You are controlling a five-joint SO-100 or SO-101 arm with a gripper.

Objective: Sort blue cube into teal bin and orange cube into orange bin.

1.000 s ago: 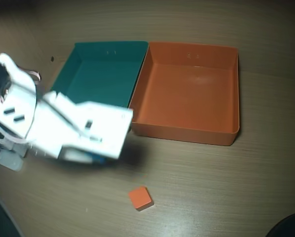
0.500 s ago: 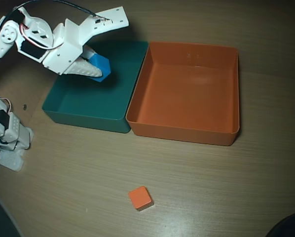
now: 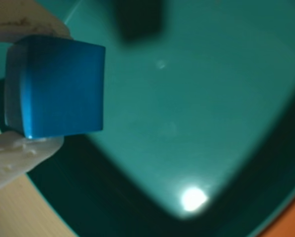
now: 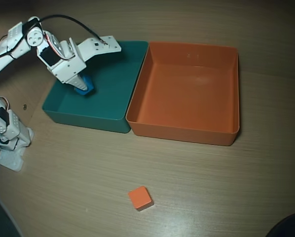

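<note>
One blue cube (image 3: 56,86) sits clamped in the jaws, low over the teal bin (image 4: 115,81), positioned for release.

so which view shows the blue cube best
The wrist view: the blue cube fills the upper left, its faces clear, pinched between the white fingers of the claw over the teal bin floor. The overhead view shows only a small blue patch, mostly hidden under the claw.
</note>
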